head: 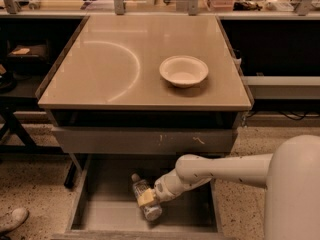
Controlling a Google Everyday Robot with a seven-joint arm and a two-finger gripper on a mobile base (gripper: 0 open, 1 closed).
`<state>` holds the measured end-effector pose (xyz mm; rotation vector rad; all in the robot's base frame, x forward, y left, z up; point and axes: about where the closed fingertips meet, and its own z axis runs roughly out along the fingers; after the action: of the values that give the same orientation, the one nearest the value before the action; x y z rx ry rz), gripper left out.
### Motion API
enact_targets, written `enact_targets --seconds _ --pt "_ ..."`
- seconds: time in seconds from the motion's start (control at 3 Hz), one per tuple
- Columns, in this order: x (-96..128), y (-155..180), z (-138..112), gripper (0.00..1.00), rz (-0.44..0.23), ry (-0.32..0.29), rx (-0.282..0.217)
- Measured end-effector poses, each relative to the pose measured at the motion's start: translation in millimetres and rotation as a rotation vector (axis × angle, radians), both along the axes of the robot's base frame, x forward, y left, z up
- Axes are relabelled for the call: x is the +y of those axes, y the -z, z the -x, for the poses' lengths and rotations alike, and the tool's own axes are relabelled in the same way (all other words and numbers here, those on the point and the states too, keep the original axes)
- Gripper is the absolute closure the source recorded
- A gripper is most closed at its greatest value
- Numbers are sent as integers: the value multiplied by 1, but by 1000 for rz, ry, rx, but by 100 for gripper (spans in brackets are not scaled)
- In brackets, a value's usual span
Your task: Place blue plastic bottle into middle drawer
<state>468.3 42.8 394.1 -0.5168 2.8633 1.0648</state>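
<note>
1. the gripper is low inside the open drawer — its fingers clamped around the bottle.
2. the bottle lies slanted in the drawer, cap toward the back.
3. a bowl sits on the table — well apart.

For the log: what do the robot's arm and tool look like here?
The arm is smooth, glossy white: a thick rounded tube running from a large white domed body, narrowing through a rounded wrist joint. No cables show. The tool, down in the middle drawer at the blue plastic bottle, is white with a pale yellow part at its tip.
</note>
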Motion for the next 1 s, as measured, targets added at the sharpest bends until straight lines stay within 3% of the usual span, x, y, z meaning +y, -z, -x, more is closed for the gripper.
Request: enact_targets --seconds 0.33,1.0 --pt "0 0 0 82 0 0 0" --pt "0 0 0 36 0 0 0"
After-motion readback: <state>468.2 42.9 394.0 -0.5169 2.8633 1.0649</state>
